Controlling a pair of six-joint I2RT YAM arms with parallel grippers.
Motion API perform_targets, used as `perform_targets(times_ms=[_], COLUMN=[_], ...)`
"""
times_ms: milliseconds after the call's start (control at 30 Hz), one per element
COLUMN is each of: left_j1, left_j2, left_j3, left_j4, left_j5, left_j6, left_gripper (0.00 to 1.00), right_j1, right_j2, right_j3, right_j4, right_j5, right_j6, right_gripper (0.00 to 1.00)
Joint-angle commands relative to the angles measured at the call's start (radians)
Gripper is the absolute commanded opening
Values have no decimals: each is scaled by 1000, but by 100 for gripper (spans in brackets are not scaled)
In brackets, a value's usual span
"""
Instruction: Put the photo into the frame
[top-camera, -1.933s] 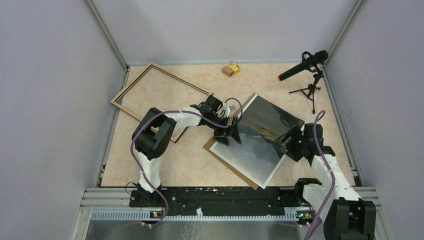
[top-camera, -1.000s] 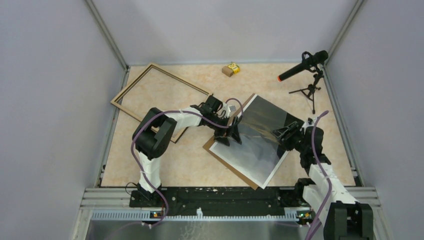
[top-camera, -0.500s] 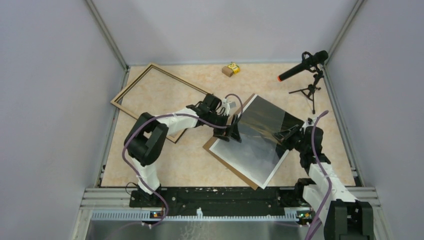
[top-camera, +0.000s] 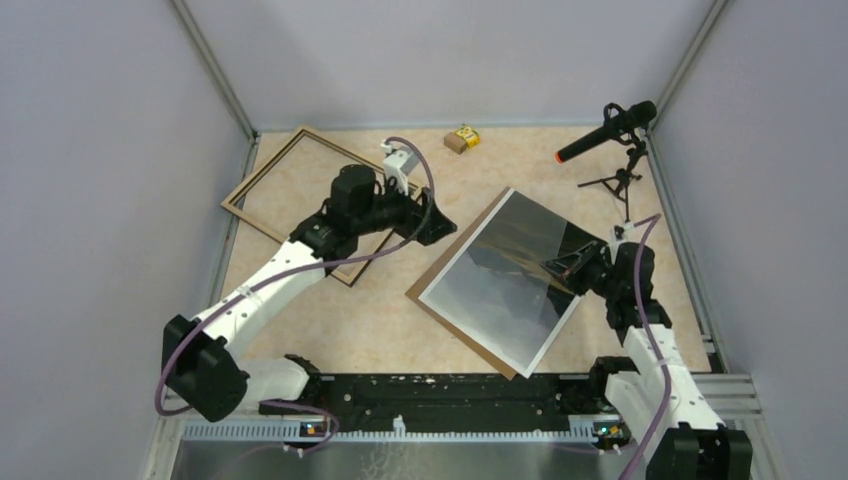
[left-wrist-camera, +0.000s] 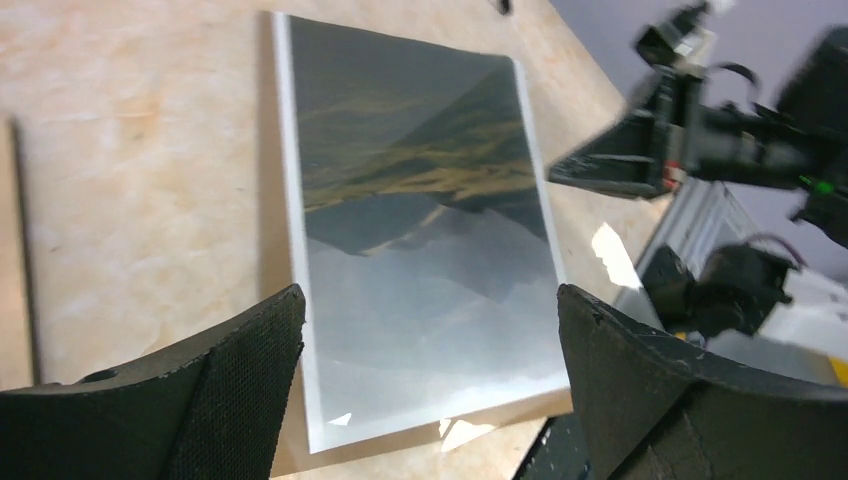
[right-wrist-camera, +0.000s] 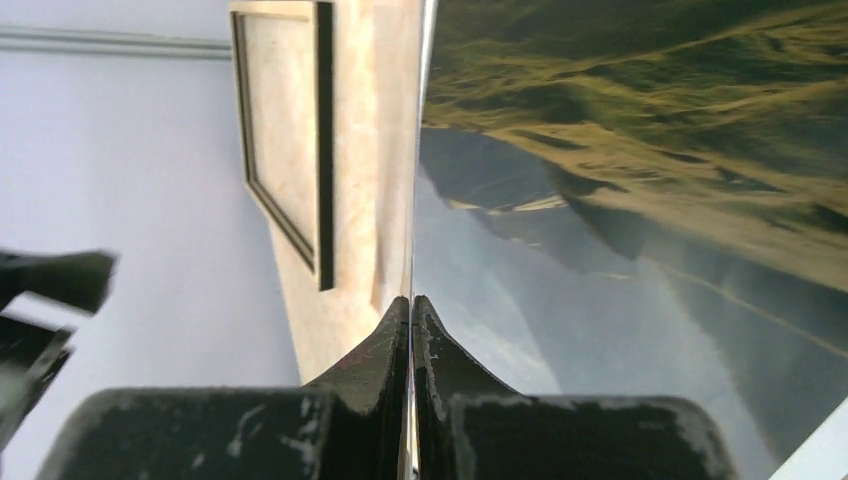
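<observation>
Two arms were noted over a beige, stone-patterned surface (top-camera: 380, 320). The photo (top-camera: 505, 285), a thin glossy rectangle with a narrow white border, was seen right of centre. It was set at an angle on a flat brown backing board (left-wrist-camera: 470, 437), whose edge showed along the print's near side. Grey peaks and golden streaks were picked out on its sheen, with glare across the paler half.

The right gripper (right-wrist-camera: 412, 305) was recorded above the print's right side, its black jaws pressed together with nothing between them. In the right wrist view the sheet was seen lying flat beyond them.

The left gripper (top-camera: 440, 224) was held above the surface just left of the print and clear of it. Its jaws were spread wide, with textured black pads (left-wrist-camera: 250, 380) and nothing between them.

The frame (top-camera: 265, 170), a thin rectangle with its light-wood rim upward, was found flat at the far left corner, well apart from the print. Its near corner was crossed by the left arm.

A small yellow-and-brown box (top-camera: 462, 138) and a microphone on a tripod (top-camera: 605, 132) were noted near the far edge.
</observation>
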Motion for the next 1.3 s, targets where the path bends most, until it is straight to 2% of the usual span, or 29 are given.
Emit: perform_targets(times_ms=[0,133,267,400,567,733,867,1033,1167,1267], left_j1=[110,230,298,316,339,339,338,344,350,358], left_j2=[-8,38,114,145,166,174,255,483,650,741], left_j3=[-64,-111,-129,-132,-115,-65,26,247,392,430], left_j4=[72,136,183,190,187,113,1,-138,-136,-101], left_j5=[-66,65,170,164,173,135,44,27,30,53], left_j6=[-85,-203,-283,-291,-279,-200,-173,-203,-219,-241], left_gripper=[98,98,98,98,98,98,98,98,98,98], right_j1=[11,10,10,10,22,90,92,92,88,46], right_j2=[-82,-98,-45,11,71,160,193,210,234,222], right_j3=[149,234,319,424,551,643,675,643,602,526], right_j4=[-188,-262,-340,-385,-393,-364,-372,-354,-424,-388], right_j5=[-67,-125,-176,-223,-266,-282,-263,-268,-239,-262], right_j6=[-49,-121,-235,-312,-295,-251,-243,-222,-254,-241], right_gripper=[0,0,0,0,0,0,0,0,0,0])
